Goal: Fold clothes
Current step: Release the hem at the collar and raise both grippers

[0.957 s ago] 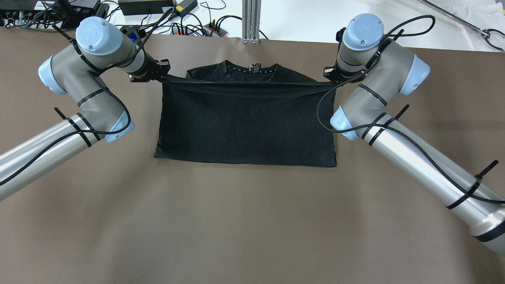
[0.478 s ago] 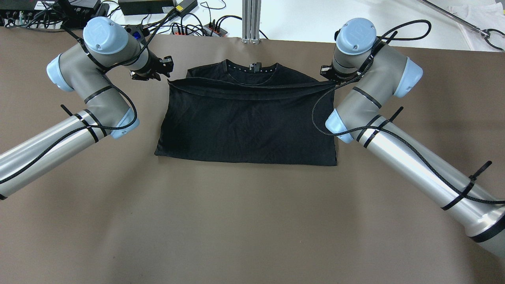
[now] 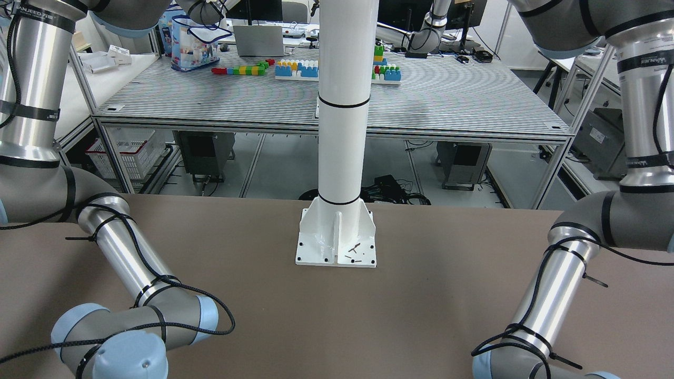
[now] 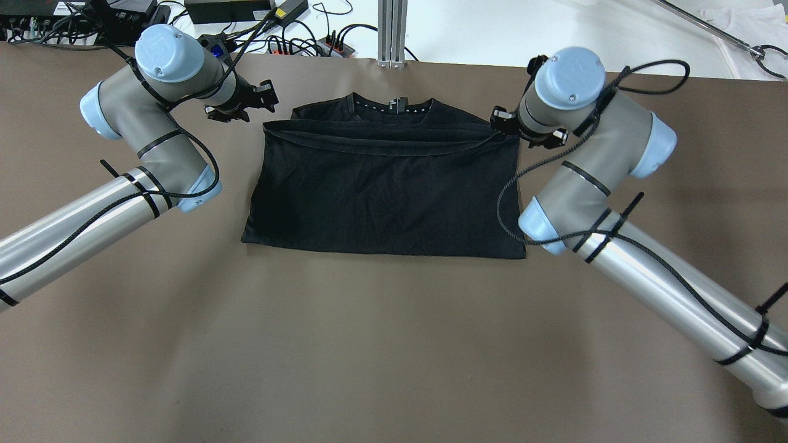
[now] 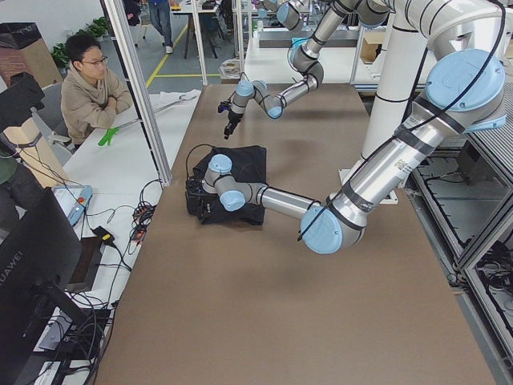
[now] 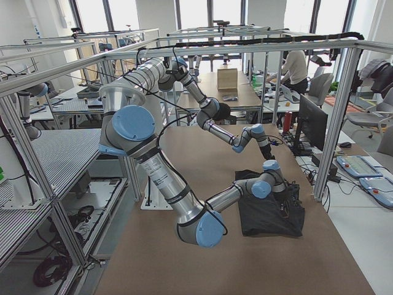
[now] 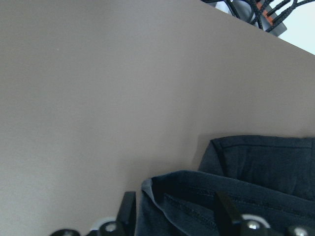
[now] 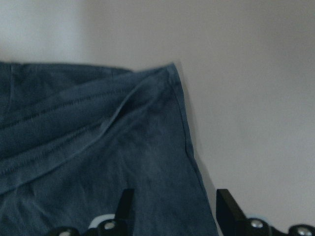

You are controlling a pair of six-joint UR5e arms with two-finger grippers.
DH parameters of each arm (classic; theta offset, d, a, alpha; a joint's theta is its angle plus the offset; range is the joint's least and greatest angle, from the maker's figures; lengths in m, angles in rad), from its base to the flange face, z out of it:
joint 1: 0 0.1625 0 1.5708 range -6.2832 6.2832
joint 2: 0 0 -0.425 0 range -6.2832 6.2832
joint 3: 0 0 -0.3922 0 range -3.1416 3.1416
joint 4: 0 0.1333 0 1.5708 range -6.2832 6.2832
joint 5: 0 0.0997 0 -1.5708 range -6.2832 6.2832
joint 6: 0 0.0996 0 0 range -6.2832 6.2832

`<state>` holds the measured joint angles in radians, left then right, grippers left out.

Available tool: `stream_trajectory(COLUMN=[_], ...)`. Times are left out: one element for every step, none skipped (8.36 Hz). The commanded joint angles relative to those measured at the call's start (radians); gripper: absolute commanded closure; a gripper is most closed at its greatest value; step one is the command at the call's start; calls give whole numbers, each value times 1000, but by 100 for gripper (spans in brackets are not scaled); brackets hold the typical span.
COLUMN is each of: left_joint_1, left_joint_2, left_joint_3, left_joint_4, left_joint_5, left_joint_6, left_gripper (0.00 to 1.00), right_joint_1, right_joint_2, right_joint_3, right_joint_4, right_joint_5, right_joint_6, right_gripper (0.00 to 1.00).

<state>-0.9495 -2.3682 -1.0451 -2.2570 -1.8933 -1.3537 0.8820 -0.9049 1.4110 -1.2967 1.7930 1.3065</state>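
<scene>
The black garment [image 4: 385, 184] lies flat on the brown table [image 4: 394, 344], folded in half, its stitched hem lying just below the collar. My left gripper [image 4: 251, 103] is open and empty, just off the garment's far left corner. In the left wrist view the open gripper [image 7: 174, 216] has the hem corner [image 7: 162, 189] between its fingers, untouched. My right gripper [image 4: 500, 121] is open at the far right corner. In the right wrist view the open gripper [image 8: 174, 211] hovers over the garment's edge [image 8: 123, 162]. The garment also shows in both side views [image 5: 250, 164] [image 6: 270, 212].
Cables and power strips [image 4: 295, 43] and an aluminium post [image 4: 392, 31] sit along the table's far edge. The white pillar's base plate [image 3: 337, 247] stands at the robot's side of the table. A seated person [image 5: 88, 88] is beyond the far edge.
Both grippers let go of the hem they held stretched. The hem dropped onto the garment below the collar. Both grippers now stand open just off the corners.
</scene>
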Motion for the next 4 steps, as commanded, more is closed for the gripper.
stream_trajectory(left_joint_1=[1,2,3,5], left_joint_2=[7,20,27,29], left_joint_3=[-16,-19,-32,-39], left_joint_4=[-1,-3,-3,-3], left_joint_5=[0,0,2,2], left_joint_6=[-4,-4,-4,-5], left_gripper=[35,35,34,34], right_joint_1=[-124,-158,-167,-193], right_joint_2=[-184,-253,-290,-302], right_joint_3=[231,296,325,321], right_joint_4=[7,7,8,14], right_joint_5=[-1,-3,-3,-41], right_joint_6=[134,140,140,151], right_gripper=[27,26,27,27])
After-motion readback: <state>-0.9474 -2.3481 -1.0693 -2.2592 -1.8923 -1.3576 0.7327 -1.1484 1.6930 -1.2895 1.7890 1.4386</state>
